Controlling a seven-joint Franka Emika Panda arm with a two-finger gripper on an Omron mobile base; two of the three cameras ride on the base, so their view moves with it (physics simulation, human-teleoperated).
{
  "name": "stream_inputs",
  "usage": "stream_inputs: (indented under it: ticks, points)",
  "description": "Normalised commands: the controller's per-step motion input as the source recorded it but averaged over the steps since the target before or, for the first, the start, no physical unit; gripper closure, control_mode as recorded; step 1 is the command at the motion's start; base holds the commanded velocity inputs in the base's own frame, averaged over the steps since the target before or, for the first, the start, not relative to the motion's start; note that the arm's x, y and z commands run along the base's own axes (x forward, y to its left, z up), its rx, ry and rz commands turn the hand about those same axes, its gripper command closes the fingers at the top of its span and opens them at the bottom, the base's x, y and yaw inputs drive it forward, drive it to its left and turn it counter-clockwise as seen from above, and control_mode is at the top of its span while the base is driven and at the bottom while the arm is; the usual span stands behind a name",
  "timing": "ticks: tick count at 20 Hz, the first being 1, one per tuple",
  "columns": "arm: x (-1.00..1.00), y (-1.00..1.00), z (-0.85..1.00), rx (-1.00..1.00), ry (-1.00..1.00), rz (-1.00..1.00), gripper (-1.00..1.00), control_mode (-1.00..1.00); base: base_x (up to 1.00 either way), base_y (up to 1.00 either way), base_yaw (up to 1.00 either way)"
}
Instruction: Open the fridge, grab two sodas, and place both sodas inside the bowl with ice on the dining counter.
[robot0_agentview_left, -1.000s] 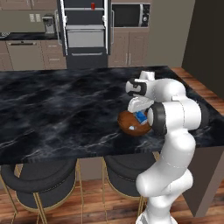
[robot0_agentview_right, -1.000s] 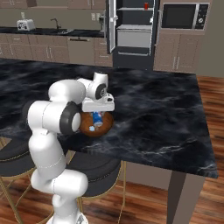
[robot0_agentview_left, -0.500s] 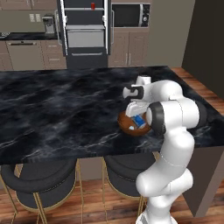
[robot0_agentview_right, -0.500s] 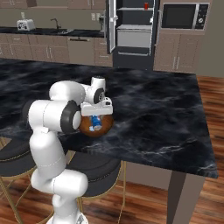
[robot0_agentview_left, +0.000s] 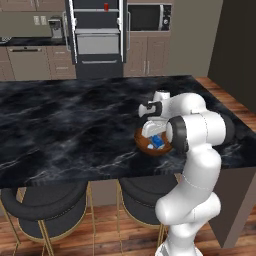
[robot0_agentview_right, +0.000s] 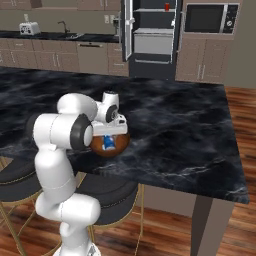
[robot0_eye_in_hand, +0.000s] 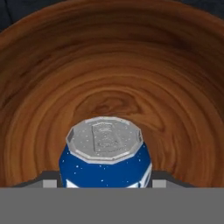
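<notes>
The bowl (robot0_agentview_left: 151, 145) sits on the desk (robot0_agentview_left: 75, 125) near its front edge, toward the right end, and holds one blue can (robot0_eye_in_hand: 106, 160), tipped on its side with its silver lid facing the hand camera and wood-grain wall curving all around it. From the base views the can (robot0_agentview_right: 108, 143) shows as a blue patch inside the bowl (robot0_agentview_right: 111, 147), just under the wrist. The end effector (robot0_agentview_left: 152, 136) hangs directly over the bowl with the can between its fingers; the grey pads sit at either side of the can low in the hand view, but whether they press on it or stand off it I cannot tell. The red can (robot0_agentview_left: 106, 6) stands on an upper shelf of the fridge (robot0_agentview_left: 97, 37), whose doors hang open across the room behind the desk. The desk surface left of the bowl and behind it is broad dark marble; on the right, the arm's elbow crowds the bowl. Round black stools (robot0_agentview_left: 47, 212) are tucked below the front edge. A microwave (robot0_agentview_right: 209, 18) is set in the cabinets beside the fridge (robot0_agentview_right: 152, 37).
</notes>
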Motion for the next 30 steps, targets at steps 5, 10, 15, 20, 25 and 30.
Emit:
stream_inputs:
  ticks: [5, 10, 15, 20, 25, 30]
  points:
    - [0.05, 0.02, -0.12, 0.00, -0.01, 0.00, -1.00, -1.00, 0.00, 0.00, 0.00]
    - [0.05, 0.00, -0.07, 0.00, -0.02, 0.00, -1.00, -1.00, 0.00, 0.00, 0.00]
    - [0.05, 0.00, 0.00, 0.00, -0.01, 0.00, -1.00, -1.00, 0.00, 0.00, 0.00]
    - [0.00, 0.00, 0.17, 0.00, -0.03, 0.00, -1.00, -1.00, 0.00, 0.00, 0.00]
    - [-0.08, 0.00, 0.49, 0.00, -0.08, 0.00, -1.00, -1.00, 0.00, 0.00, 0.00]
    - [-0.14, -0.05, 0.55, 0.00, -0.08, 0.00, -1.00, -1.00, 0.00, 0.00, 0.00]
